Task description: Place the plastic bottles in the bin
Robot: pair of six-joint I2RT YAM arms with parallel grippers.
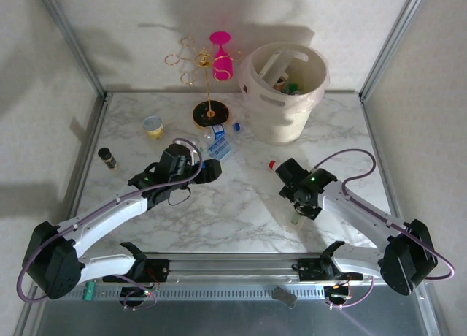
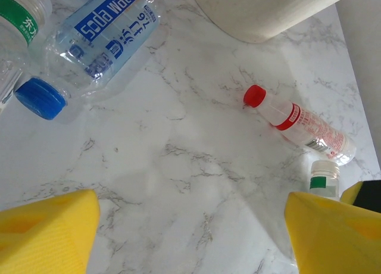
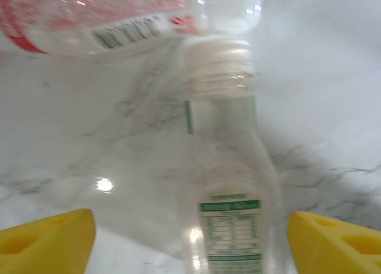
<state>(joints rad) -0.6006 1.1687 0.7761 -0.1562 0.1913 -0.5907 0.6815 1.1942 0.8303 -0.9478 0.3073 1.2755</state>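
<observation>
Already some of the plastic bottles (image 1: 276,66) sit inside the bin (image 1: 306,113) at the far edge of the surface (image 1: 241,212), a little right of centre, so you are partway through, though they cannot be counted from above. At least four remain out on the marble. Your right hand (image 3: 190,229) is spread wide, its yellow fingers on either side of a white-capped bottle (image 3: 226,184) with a green label, which lies on its side close to the right arm; nothing is clamped yet. Just beyond its cap lies a red-capped bottle (image 2: 297,124), touching it or nearly so. Your left hand (image 2: 190,226) is likewise apart and holds nothing, hovering over bare marble near the middle. Just to its far side lie a blue-capped soda-water bottle (image 2: 98,39) and, close against it, a green-labelled bottle (image 2: 21,15). By my reckoning the white-capped one is the step in hand; the other three, all short of the bin, would follow.
</observation>
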